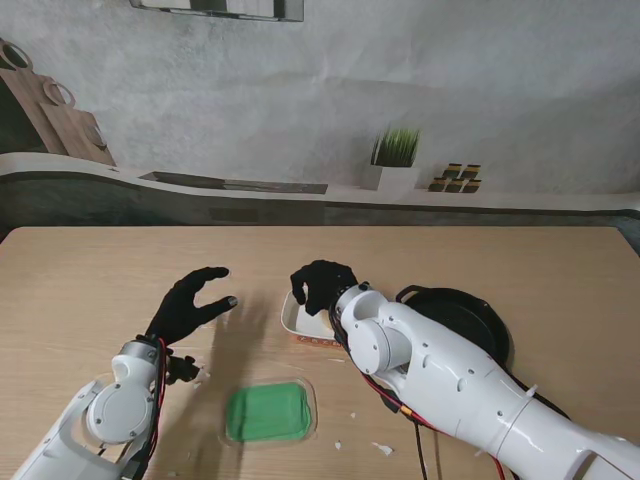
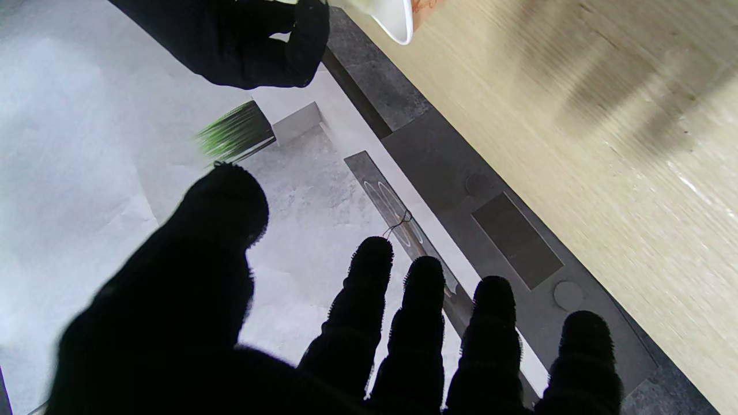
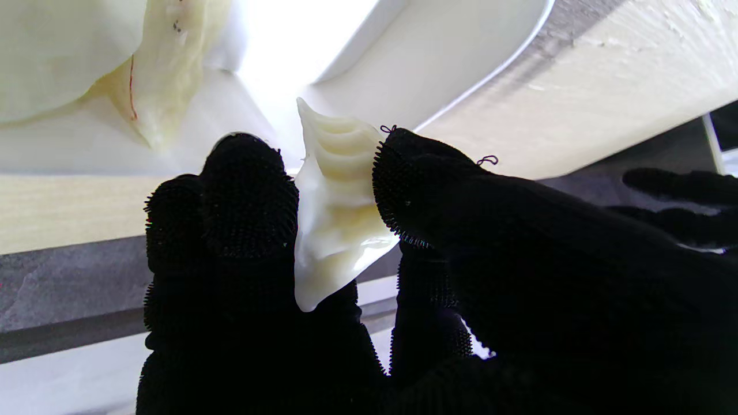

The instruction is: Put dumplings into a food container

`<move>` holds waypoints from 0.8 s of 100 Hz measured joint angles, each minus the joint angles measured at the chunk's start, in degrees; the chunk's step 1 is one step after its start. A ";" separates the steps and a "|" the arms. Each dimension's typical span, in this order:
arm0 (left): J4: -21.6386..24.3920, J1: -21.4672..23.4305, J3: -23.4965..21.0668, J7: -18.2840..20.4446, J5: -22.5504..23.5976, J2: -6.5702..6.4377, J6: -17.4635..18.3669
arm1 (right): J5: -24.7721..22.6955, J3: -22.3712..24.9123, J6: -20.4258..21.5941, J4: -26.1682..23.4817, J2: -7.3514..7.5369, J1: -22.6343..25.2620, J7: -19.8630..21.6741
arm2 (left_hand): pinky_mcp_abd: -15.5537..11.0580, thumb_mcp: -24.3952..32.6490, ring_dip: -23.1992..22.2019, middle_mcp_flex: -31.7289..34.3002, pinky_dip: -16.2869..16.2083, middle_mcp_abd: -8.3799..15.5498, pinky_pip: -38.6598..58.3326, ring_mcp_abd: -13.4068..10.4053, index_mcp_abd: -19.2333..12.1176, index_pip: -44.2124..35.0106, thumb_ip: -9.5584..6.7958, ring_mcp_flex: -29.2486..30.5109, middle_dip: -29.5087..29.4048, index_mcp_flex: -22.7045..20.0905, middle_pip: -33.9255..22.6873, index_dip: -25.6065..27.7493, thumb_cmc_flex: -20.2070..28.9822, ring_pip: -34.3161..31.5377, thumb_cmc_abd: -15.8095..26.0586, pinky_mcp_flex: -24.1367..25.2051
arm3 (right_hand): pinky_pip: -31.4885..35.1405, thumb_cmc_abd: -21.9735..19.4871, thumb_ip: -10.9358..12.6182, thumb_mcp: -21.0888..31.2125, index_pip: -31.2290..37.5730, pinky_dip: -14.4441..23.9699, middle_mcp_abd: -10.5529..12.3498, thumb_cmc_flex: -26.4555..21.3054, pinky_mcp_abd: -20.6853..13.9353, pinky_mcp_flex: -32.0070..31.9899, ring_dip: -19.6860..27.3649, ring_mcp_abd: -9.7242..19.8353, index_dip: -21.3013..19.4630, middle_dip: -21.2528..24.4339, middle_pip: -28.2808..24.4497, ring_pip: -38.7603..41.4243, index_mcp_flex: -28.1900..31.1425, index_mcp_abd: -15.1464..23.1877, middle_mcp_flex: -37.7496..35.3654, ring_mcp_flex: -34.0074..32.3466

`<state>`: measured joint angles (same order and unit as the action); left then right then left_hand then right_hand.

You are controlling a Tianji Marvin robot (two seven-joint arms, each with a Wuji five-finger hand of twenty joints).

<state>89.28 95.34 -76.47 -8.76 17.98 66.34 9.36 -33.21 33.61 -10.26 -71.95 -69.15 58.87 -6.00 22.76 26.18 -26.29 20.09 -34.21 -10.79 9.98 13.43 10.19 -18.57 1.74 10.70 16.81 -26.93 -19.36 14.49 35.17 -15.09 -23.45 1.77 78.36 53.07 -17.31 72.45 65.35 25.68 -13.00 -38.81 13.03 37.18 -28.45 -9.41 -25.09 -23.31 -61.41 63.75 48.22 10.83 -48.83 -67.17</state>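
Note:
My right hand (image 1: 322, 284) hovers over the white food container (image 1: 298, 322) at the table's middle, pinching a pale pleated dumpling (image 3: 334, 213) between thumb and fingers (image 3: 248, 196). In the right wrist view the container's rim (image 3: 461, 75) lies just beyond the dumpling, and another dumpling (image 3: 155, 63) rests inside. To the container's left my left hand (image 1: 190, 302) is raised off the table, fingers (image 2: 369, 323) spread, nothing in it. The container's corner (image 2: 392, 17) shows in the left wrist view.
A green lid (image 1: 268, 412) lies on the table nearer to me, between the arms. A black round pan (image 1: 480, 318) sits right of the container, partly hidden by my right arm. White crumbs (image 1: 380, 448) dot the near table.

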 measured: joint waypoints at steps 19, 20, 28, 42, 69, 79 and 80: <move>0.11 0.11 0.02 0.00 0.07 -0.02 -0.02 | -1.11 0.01 0.12 -0.48 0.42 0.21 2.76 | 0.00 0.00 0.00 0.00 0.00 0.00 0.00 0.00 0.00 0.00 0.00 0.01 0.00 0.00 0.00 0.00 0.00 0.00 0.00 0.00 | -2.25 -4.01 0.90 -0.98 -6.40 -0.51 5.96 5.48 -2.54 -11.14 0.99 0.53 3.76 -3.55 -1.11 -6.49 -11.13 -5.31 12.00 13.83; 0.12 0.11 0.03 0.00 0.08 -0.02 -0.03 | -1.20 0.03 0.19 -0.60 0.51 0.24 2.95 | 0.00 0.00 0.00 0.00 0.00 0.00 0.00 0.00 0.00 0.00 0.00 0.01 0.00 0.00 0.00 0.00 0.00 0.00 0.00 0.00 | -2.67 -4.59 2.67 -1.06 -7.58 -0.51 6.70 6.52 -2.92 -12.46 0.99 0.60 2.74 -4.01 -1.15 -7.04 -11.78 -6.57 13.26 15.24; 0.18 0.12 0.07 0.09 0.16 -0.04 -0.07 | -2.37 0.25 1.19 -1.62 1.24 0.61 3.79 | 0.00 0.00 0.00 0.00 0.00 0.00 0.00 0.00 0.00 0.00 0.00 0.01 0.00 0.00 0.00 0.00 0.00 0.00 0.00 0.00 | -3.38 -5.43 5.57 -3.23 -12.06 -0.37 8.46 9.80 -4.16 -16.63 0.35 0.79 -0.90 -4.68 -1.01 -8.76 -16.28 -8.13 19.39 21.80; 0.25 0.12 0.11 0.12 0.30 -0.04 -0.10 | -2.78 2.42 2.73 -4.19 2.24 2.28 4.86 | 0.00 0.00 0.00 0.00 0.00 -0.01 0.00 0.01 0.00 0.00 0.00 0.01 0.00 0.00 0.00 0.00 0.00 0.00 0.00 0.00 | -4.94 -8.17 5.57 -7.41 -14.64 0.31 9.18 14.02 -5.66 -23.00 -0.05 1.07 -0.27 -4.51 0.85 -11.48 -23.31 -9.52 27.25 31.77; 0.88 0.46 -0.55 2.20 1.17 -0.27 -0.06 | -7.82 13.81 4.72 -16.88 4.75 12.13 9.52 | 0.00 0.00 -1.99 1.97 0.00 -0.01 0.00 0.02 0.00 0.00 0.00 1.41 1.63 -0.30 -2.02 0.00 0.00 -2.23 0.00 0.00 | -7.44 -13.78 6.64 -12.08 -14.74 2.84 9.20 16.21 -6.67 -28.00 -0.66 1.07 1.74 -3.25 1.84 -13.34 -27.53 -11.16 31.14 38.19; 2.96 1.74 -2.19 5.89 3.33 -0.78 -0.08 | -8.19 18.65 5.11 -22.31 5.92 17.27 11.84 | 0.00 0.01 -2.04 1.97 0.00 0.02 0.00 0.02 0.00 -0.49 0.00 1.41 2.18 -0.34 -2.13 0.65 0.00 -2.73 -0.57 0.00 | -7.44 -15.63 6.66 -12.77 -15.24 4.31 8.42 16.23 -6.53 -27.93 -1.30 0.47 2.72 -3.25 1.68 -11.86 -26.17 -13.40 29.23 38.13; 3.23 1.92 -2.41 6.26 3.78 -0.85 -0.06 | -8.13 19.03 5.10 -22.73 6.01 17.77 11.89 | 0.00 0.01 -2.04 1.97 0.00 0.02 0.00 0.02 0.00 -0.76 0.00 1.41 2.25 -0.38 -2.13 0.93 0.00 -2.73 -0.59 0.00 | -7.44 -15.77 6.65 -12.77 -15.29 4.43 8.11 16.23 -6.50 -27.84 -1.41 0.39 2.98 -3.25 1.68 -11.52 -25.86 -13.49 29.23 38.12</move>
<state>92.51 97.25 -78.88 -2.49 21.76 65.48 9.30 -41.34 52.65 -5.15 -94.68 -63.14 76.63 5.90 22.76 26.19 -28.33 22.06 -34.21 -10.77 9.98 13.45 10.19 -19.34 1.74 12.11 19.07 -27.31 -21.49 15.41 35.17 -17.82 -24.03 1.77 70.92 37.30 -10.65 59.69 50.06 30.11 -4.89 -22.58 6.53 9.34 -29.86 -9.02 -22.12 -26.56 -59.72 52.23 22.36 -2.66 -19.59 -29.05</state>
